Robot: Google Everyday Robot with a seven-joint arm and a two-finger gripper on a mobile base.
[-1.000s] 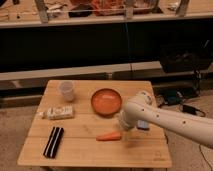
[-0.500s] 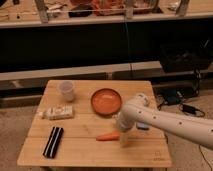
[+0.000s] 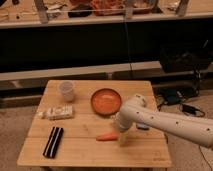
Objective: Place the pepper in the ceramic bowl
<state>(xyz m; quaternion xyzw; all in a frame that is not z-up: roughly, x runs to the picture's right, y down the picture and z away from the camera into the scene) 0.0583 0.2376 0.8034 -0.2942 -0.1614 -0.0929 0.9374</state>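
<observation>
Tool, wide, hangs at three o'clock of slim orange pepper. It should straddle the middle squarely; round orange-red ceramic bowl lies at twelve.

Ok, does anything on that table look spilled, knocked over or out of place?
A bottle lies on its side. The pepper lies on the table, outside the upright ceramic bowl, and the tool hangs right next to it.

place: robot lab | signs: cluttered bench, floor cables (with adapters), claw low over wooden table
</observation>
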